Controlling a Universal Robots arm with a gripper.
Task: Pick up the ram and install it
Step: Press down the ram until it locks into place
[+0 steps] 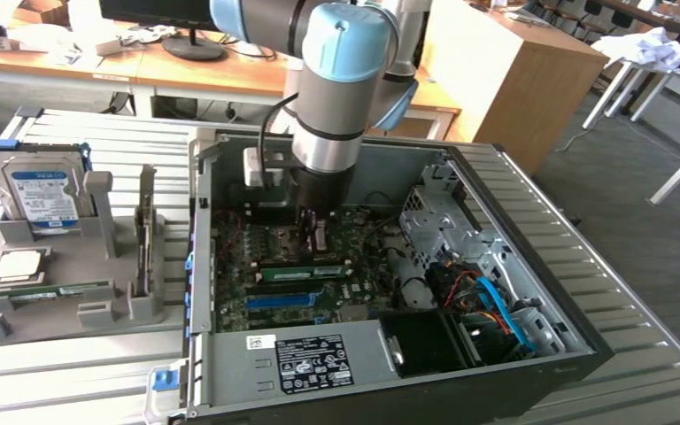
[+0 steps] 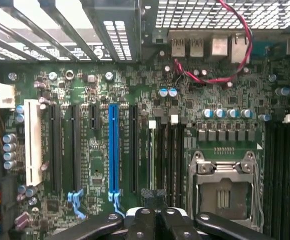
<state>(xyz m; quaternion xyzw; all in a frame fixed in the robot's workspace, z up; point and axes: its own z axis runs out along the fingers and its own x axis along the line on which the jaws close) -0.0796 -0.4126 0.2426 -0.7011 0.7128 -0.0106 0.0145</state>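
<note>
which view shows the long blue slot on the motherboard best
The wrist view: the blue slot runs its full length there, unobstructed, with its end clip visible. The exterior view shows the same slot only as a short blue strip deep inside the open computer case.

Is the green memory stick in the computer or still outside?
In. The long green ram stick lies seated on the motherboard inside the open computer case, just above the blue slot.
</note>
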